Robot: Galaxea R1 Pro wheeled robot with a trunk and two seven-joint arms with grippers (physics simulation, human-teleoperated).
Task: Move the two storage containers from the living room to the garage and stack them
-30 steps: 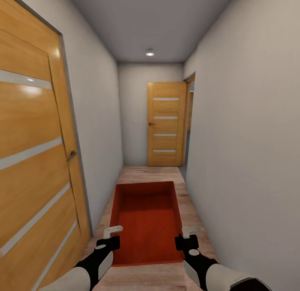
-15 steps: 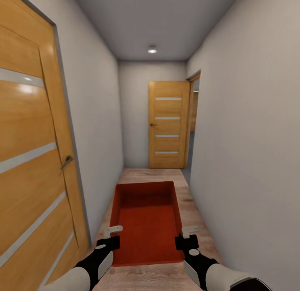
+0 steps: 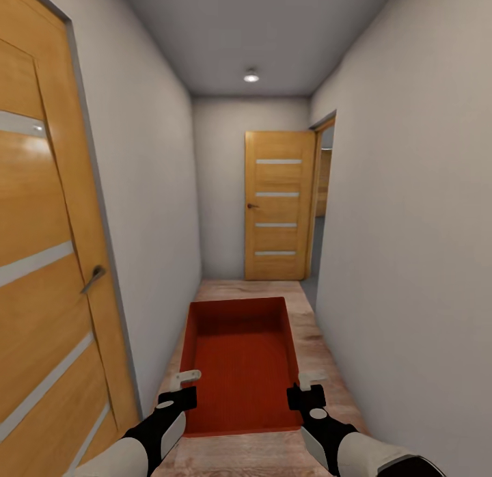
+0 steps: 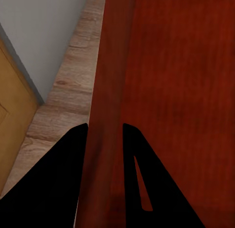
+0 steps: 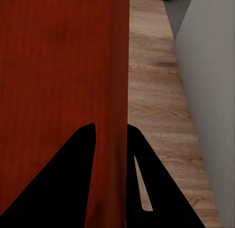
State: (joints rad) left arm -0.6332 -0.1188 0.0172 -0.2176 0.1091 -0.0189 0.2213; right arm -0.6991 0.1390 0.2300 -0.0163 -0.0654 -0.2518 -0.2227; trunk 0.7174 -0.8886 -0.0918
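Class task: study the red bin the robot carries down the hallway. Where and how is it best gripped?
By its two long side walls near the near end, one gripper each side: left gripper, right gripper. The bin has thin, straight walls that fit between the fingers, as the wrist views show.

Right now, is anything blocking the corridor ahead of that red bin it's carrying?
Nothing visible does. The storage container is held at both side walls by the left tool and right tool. The wood floor runs bare to the far door, beside an opening on the right.
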